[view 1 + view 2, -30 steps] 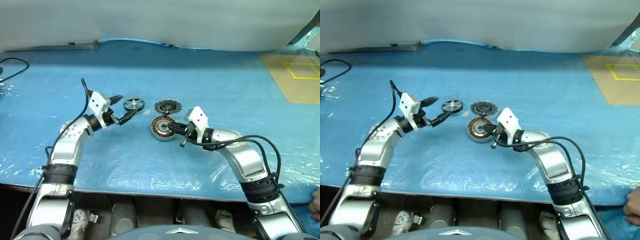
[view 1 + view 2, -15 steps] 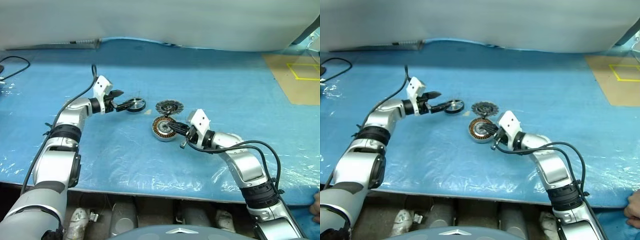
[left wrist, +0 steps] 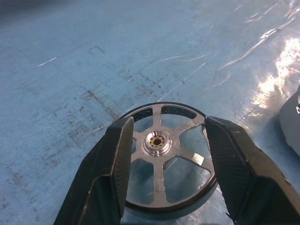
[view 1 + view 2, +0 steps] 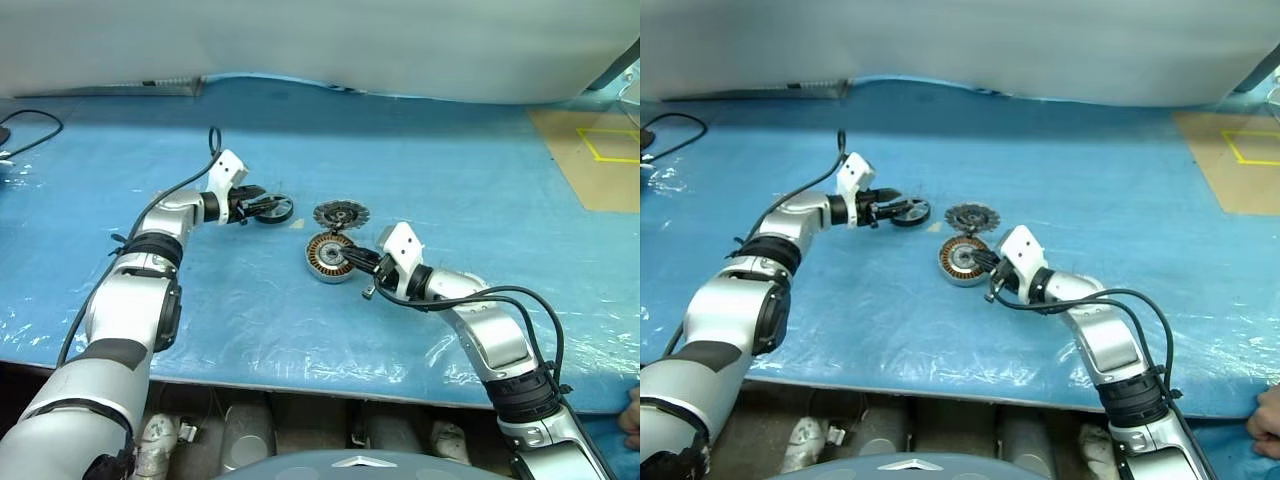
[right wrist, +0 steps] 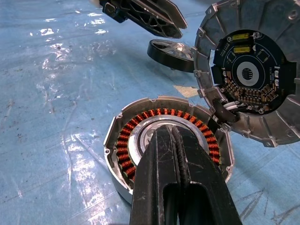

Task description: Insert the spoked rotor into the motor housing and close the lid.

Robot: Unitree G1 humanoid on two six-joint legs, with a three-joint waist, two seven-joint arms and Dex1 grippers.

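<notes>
Left gripper (image 3: 161,154) is straddling the spoked rotor (image 3: 165,157), jaws apart at its rim and not visibly gripping it, presumably for pickup. Right gripper (image 5: 174,140), fingers clenched together, is pressing on the motor housing (image 5: 140,126) (likely steadying it). The lid (image 4: 337,214) is lying at the housing's 12 o'clock. The rotor's near rim is visible.

A workshop or lab test bench: a table (image 4: 450,150) under crinkled blue plastic sheeting, disassembled silver-grey motor parts (image 4: 330,258) at centre, yellow floor tape (image 4: 608,140) at two o'clock.

One rotor (image 3: 161,154), housing (image 5: 168,140), lid (image 5: 248,70)
</notes>
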